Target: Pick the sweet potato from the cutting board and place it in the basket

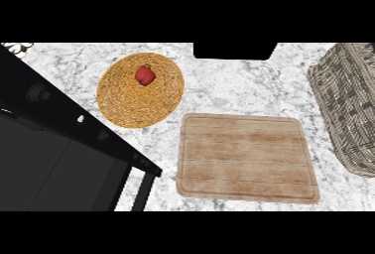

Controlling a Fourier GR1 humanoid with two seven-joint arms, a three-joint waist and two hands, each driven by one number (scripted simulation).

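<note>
A reddish sweet potato (pixel 145 75) lies in the round woven basket (pixel 128 106), far left on the bench (pixel 242 84); the cutting board (pixel 247 158) sits near. Neither robot hand shows, so their state cannot be told.

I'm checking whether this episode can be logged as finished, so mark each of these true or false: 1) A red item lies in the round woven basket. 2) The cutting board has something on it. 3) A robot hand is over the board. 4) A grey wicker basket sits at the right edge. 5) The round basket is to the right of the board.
1) True: the sweet potato lies in the round woven basket.
2) False: the cutting board shows only bare wood.
3) False: neither hand appears in the head view.
4) True: the grey wicker basket is there, partly cut off.
5) False: it lies up and to the left of the board.
</note>
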